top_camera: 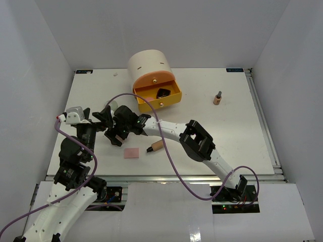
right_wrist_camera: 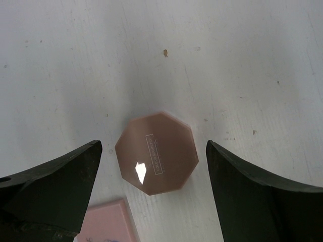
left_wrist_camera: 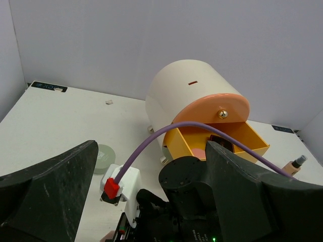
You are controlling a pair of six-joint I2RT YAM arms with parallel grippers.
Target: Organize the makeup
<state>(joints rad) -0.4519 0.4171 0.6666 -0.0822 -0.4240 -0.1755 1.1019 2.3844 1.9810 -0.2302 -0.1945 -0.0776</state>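
My right gripper (right_wrist_camera: 153,151) is open and hangs tilted over a pink octagonal compact (right_wrist_camera: 156,159) lying flat on the table, one finger on each side and not touching it. A pink rectangular compact (right_wrist_camera: 108,224) lies just beside it and also shows in the top view (top_camera: 131,153). In the top view the right gripper (top_camera: 115,135) hides the octagon. A tan bottle (top_camera: 155,146) lies on its side nearby, and another (top_camera: 218,98) stands at the right. My left gripper (top_camera: 105,117) is open and empty, close to the left of the right wrist. A black compact (top_camera: 163,93) lies in the drawer.
The cream cylinder (top_camera: 149,64) stands at the back with its orange drawer (top_camera: 174,98) pulled open; a pink item (left_wrist_camera: 199,151) lies inside. A grey-green round jar (left_wrist_camera: 103,159) sits left of the cylinder. A purple cable (top_camera: 166,151) loops over the table.
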